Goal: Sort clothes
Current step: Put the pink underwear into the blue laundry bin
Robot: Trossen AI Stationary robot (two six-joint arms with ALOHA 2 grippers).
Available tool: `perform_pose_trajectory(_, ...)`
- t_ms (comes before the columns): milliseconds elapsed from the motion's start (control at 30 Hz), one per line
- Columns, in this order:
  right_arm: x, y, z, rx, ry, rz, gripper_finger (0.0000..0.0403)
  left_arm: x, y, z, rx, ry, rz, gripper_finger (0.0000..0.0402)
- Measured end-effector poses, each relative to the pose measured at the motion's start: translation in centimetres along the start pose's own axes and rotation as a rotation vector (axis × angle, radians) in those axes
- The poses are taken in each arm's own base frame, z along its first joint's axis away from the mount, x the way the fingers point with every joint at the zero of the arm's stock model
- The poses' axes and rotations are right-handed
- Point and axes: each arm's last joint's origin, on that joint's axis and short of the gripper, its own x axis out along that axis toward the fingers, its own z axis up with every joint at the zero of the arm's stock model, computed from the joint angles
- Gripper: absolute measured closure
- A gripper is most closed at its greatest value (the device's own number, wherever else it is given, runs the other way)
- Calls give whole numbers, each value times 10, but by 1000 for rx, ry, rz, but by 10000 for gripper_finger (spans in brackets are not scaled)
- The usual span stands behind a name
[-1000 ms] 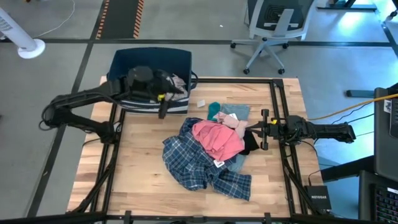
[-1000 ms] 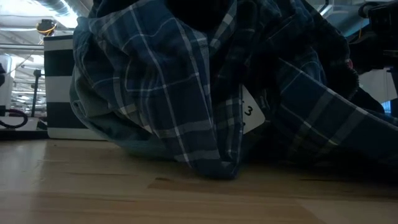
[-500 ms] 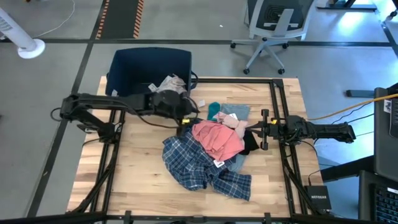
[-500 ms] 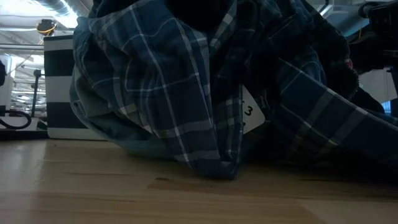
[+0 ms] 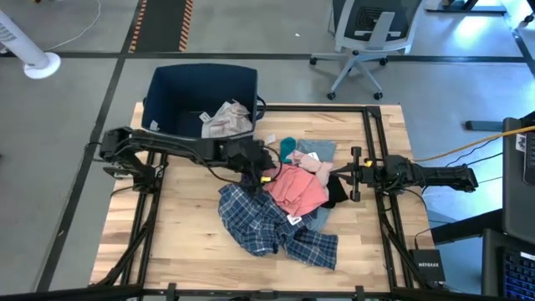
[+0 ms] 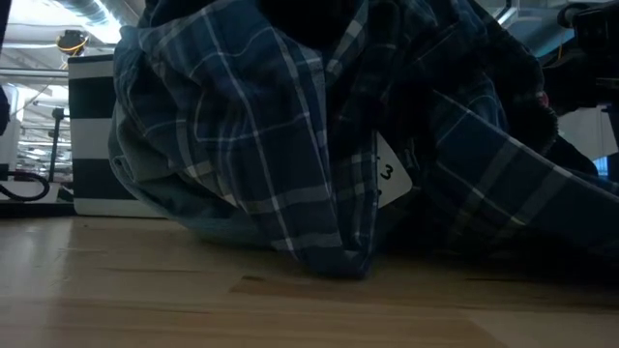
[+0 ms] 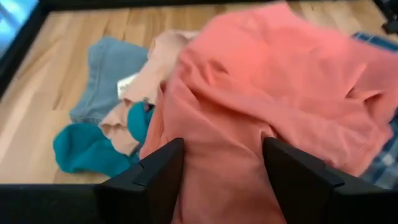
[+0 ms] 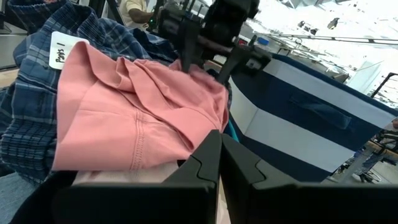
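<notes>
Now the left claw (image 5: 261, 173), fingers half open, hangs over the far-left edge of the pink garment (image 5: 292, 186) atop the clothes pile at mid-table (image 5: 184, 242). Right claw (image 5: 355, 174), fingers pressed together, waits just right of the pile.

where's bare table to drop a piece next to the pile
Bare wood lies left of the plaid shirt, from the bin to the near edge of the table, and in the near right corner. It is crowded mid-table, where the left pincer hangs open over the pink garment.
</notes>
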Motion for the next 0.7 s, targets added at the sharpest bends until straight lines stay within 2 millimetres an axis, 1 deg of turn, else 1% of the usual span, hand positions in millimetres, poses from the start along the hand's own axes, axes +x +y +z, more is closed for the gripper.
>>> perform_pose_trajectory(200,0,0,0,0,0,0,386,15,-7,-4,39,8,-12,188)
perform_pose_trajectory(333,0,0,0,0,0,0,386,16,-20,-3,111,-7,-39,189)
perform_pose_trajectory(400,0,0,0,0,0,0,386,16,-26,-2,153,-22,-50,197)
perform_pose_trajectory(533,0,0,0,0,0,0,386,15,-34,1,224,-45,-66,225)
perform_pose_trajectory(700,0,0,0,0,0,0,386,14,-35,3,280,-57,-35,279)
